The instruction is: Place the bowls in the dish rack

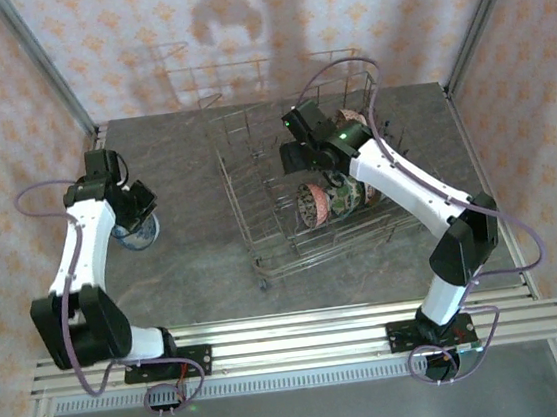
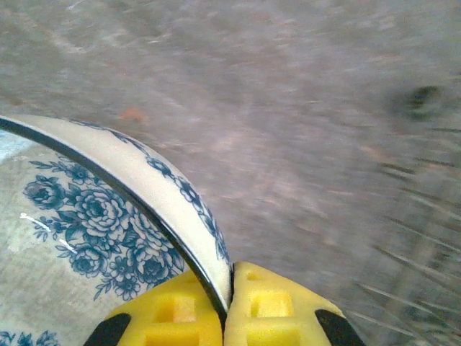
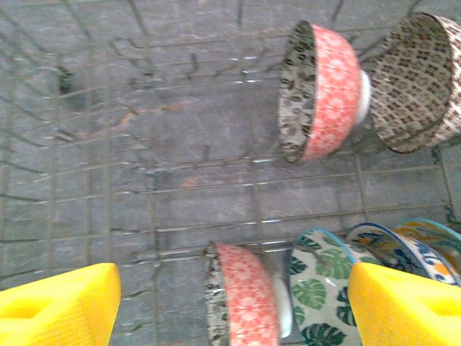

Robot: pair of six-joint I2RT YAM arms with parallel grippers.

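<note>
Several bowls (image 1: 330, 201) on edge in the right half of the dish rack (image 1: 261, 233), from above little more than patterned discs half hidden under the right arm. Told apart at the right wrist: a pink bowl (image 3: 324, 90) with a brown-patterned bowl (image 3: 421, 83) just beside it in the far row; in the near row a second pink bowl (image 3: 241, 303), a green-leaf bowl (image 3: 317, 288) and blue-rimmed bowls (image 3: 392, 249), packed close together. Right gripper (image 3: 232, 281) spread wide above that near row, one yellow pad (image 3: 65, 306) at each lower corner, gripping nothing.

Outside the rack, above the grey table (image 1: 185, 179) well to the left: one blue-flowered bowl (image 1: 141, 234), right under the left gripper (image 1: 141, 212). Plain from above as to place, not as to grip. Close up at the left wrist: white rim with a dark edge, blue roses inside, the rim pinched between two yellow fingers (image 2: 274, 313), one inside the bowl and one outside. Clamped tight on that rim, no gap on either side. Lifted clear of the table.
</note>
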